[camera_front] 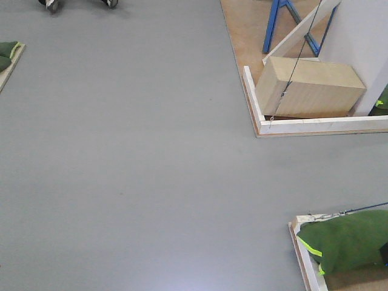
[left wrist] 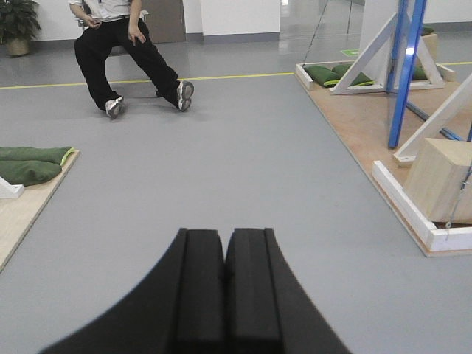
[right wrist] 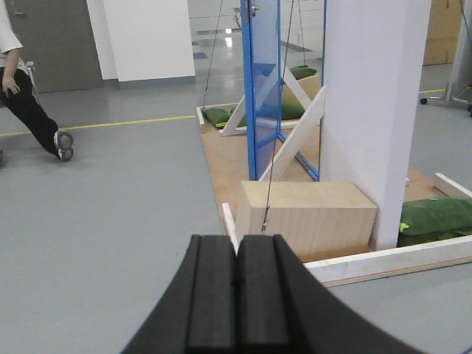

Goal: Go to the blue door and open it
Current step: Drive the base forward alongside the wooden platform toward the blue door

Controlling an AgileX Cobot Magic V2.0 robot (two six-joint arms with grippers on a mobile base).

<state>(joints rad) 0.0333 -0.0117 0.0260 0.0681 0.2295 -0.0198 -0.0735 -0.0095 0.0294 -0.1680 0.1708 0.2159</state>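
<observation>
The blue door [right wrist: 264,88] stands on a wooden platform ahead and slightly right in the right wrist view. It is seen almost edge-on, glossy, with a silver handle [right wrist: 254,9] near the top edge of the frame. My right gripper [right wrist: 237,251] is shut with nothing between its black fingers, and it is far short of the door, over grey floor. In the left wrist view my left gripper [left wrist: 224,243] is also shut and empty, pointing across open floor. A blue upright [left wrist: 402,66] shows at the right there.
A pale wooden box [right wrist: 306,214] lies at the platform's near corner behind a white border [camera_front: 254,100], beside a white wall panel [right wrist: 372,110]. A thin cable [right wrist: 273,147] runs down to the box. Green sandbags [camera_front: 345,239] lie near right. A seated person [left wrist: 122,44] is at the far left.
</observation>
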